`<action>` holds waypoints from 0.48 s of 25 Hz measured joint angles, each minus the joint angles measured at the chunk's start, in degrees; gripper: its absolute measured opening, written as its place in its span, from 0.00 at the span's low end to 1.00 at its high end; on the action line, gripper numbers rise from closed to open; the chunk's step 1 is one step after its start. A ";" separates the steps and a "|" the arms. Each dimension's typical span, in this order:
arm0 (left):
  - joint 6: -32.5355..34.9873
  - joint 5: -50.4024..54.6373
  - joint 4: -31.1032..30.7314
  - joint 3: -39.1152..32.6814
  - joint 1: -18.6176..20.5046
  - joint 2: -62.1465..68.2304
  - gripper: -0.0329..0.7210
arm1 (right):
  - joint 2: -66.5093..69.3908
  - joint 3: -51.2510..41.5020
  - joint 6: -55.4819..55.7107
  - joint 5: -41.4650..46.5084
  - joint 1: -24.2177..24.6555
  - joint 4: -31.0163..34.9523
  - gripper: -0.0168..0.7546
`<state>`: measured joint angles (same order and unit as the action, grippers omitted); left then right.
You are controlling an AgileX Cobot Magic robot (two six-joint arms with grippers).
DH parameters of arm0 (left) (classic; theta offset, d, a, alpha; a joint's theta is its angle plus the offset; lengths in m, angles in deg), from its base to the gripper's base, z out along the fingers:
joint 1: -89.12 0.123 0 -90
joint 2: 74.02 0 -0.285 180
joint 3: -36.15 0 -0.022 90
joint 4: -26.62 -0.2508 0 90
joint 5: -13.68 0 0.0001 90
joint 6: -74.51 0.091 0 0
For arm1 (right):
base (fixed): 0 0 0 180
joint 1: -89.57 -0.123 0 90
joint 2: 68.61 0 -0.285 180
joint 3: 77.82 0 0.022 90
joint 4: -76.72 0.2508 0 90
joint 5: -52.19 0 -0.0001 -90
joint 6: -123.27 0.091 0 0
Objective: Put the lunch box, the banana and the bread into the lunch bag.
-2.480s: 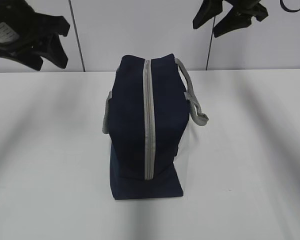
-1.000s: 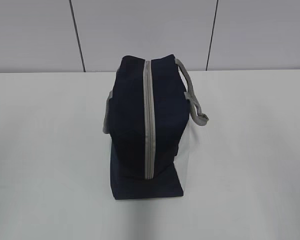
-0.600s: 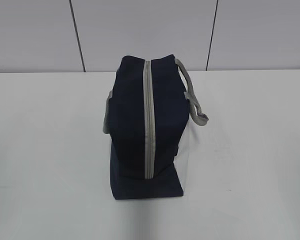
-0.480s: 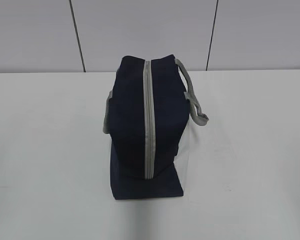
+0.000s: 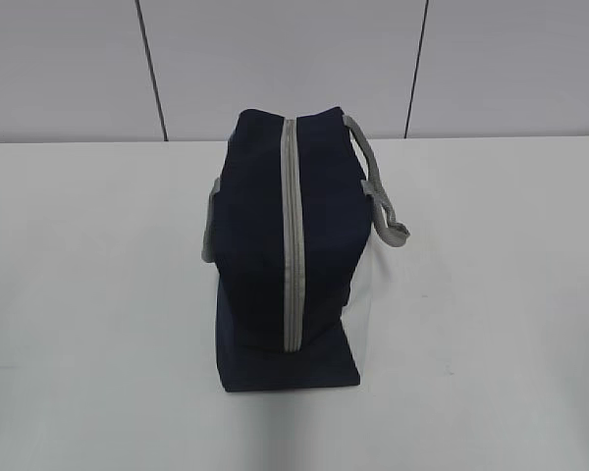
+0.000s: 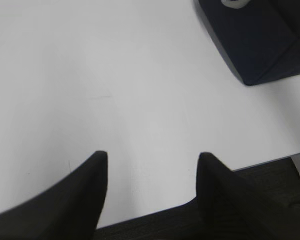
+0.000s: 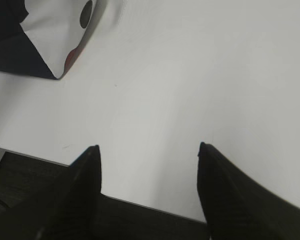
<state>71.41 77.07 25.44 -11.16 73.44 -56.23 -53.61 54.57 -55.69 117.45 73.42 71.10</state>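
The navy-blue lunch bag (image 5: 285,245) stands in the middle of the white table with its grey zipper (image 5: 292,235) shut along the top. A grey strap handle (image 5: 378,191) hangs on its right side. A corner of the bag shows in the left wrist view (image 6: 250,40) and its white side panel in the right wrist view (image 7: 50,30). My left gripper (image 6: 152,156) is open and empty above the table's edge. My right gripper (image 7: 147,147) is open and empty too. Neither gripper shows in the exterior view. The lunch box, the banana and the bread are out of view.
The white table (image 5: 98,294) stretches to both sides of the bag. A grey panelled wall (image 5: 275,59) stands behind it. The table's near edge and dark floor show under both grippers (image 6: 270,175).
Both grippers hung at the top of the exterior view 2.5 s ago and have since left it. The bag has not moved.
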 joint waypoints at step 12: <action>0.00 0.00 -0.04 0.00 0.00 0.00 0.58 | 0.00 -0.12 -0.34 -0.16 0.00 -0.08 0.61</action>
<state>71.41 77.07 25.40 -11.16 73.44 -56.23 -53.61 54.45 -56.02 117.29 73.42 71.02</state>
